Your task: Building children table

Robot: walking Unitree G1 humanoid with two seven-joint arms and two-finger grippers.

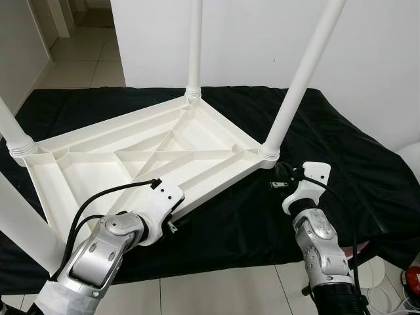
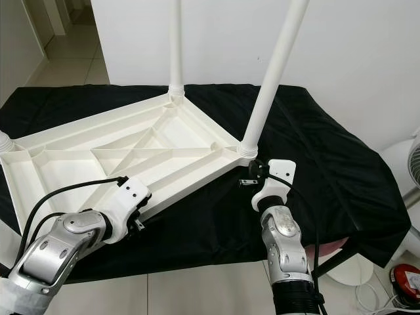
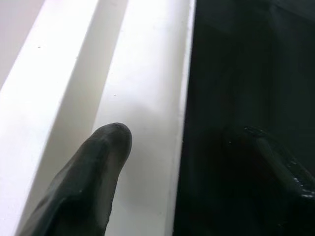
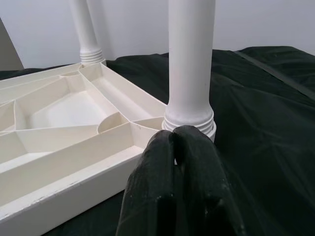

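A white plastic table top point(image 1: 197, 138) lies upside down on a black cloth point(image 1: 341, 151), its ribbed underside facing up. White legs stand in its corners: the far leg point(image 1: 195, 46), the right leg point(image 1: 298, 85), the left leg point(image 1: 13, 131) and a near-left leg point(image 1: 20, 230). My left gripper point(image 1: 172, 225) is at the top's near rim, open, with one finger point(image 3: 106, 157) over the white rim and the other finger point(image 3: 275, 162) over the cloth. My right gripper point(image 4: 176, 135) is shut on nothing, its tips just short of the right leg's threaded base point(image 4: 189, 120).
A white wall point(image 1: 262, 39) stands close behind the work surface. Tiled floor point(image 1: 79, 59) runs off at the upper left and below the near edge. A white fan point(image 2: 413, 164) and a red object point(image 2: 403, 282) sit low on the right.
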